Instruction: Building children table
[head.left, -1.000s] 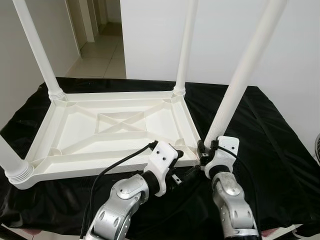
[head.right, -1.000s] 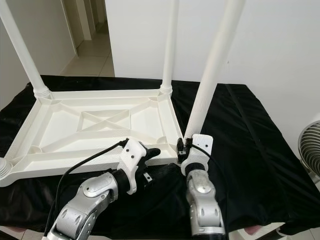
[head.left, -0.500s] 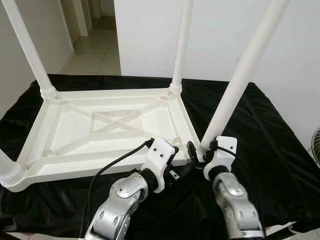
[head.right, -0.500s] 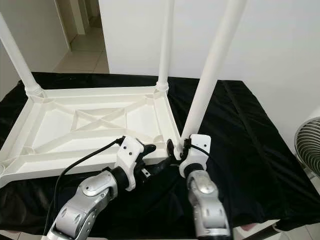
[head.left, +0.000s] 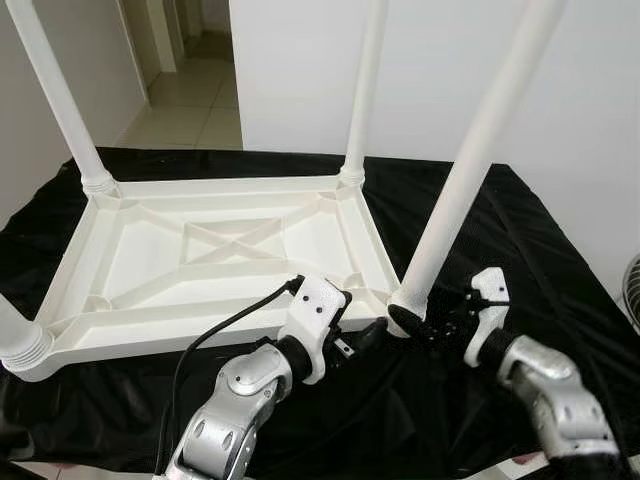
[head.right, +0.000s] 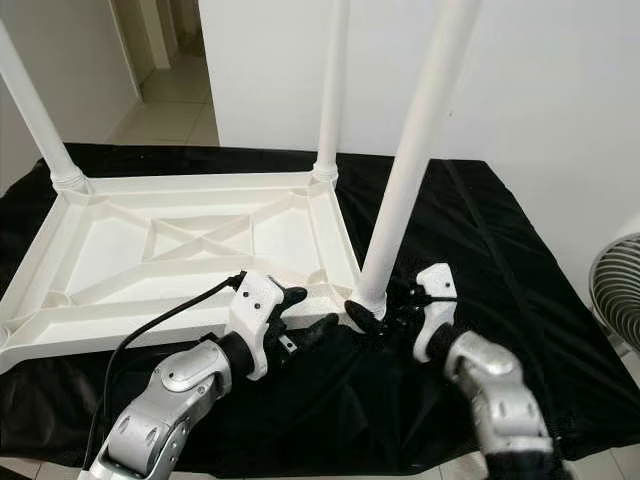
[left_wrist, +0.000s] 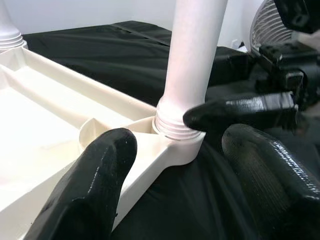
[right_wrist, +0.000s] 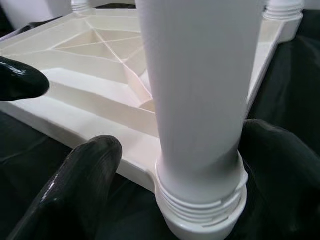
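Black cloth (head.left: 560, 270) bears upturned table (head.left: 230, 260); both claws gape beside its leg (head.left: 455, 200).

- Head views are bright and evenly lit, soft daylight-ish, no hard shadows. Both are pretty sharp, no motion blur.
- The black cloth (head.left: 520, 250) soaks up most detail, only faint sheen on its folds.
- The white wall (head.left: 600, 120) looks flat and a bit washed out.
- Wrist views get soft up close: the black fingers (left_wrist: 95, 190) are blurry blobs, with small glossy highlights on one fingertip (right_wrist: 20, 77).
- The leg (right_wrist: 200, 90) near the lens is nearly blown out white.
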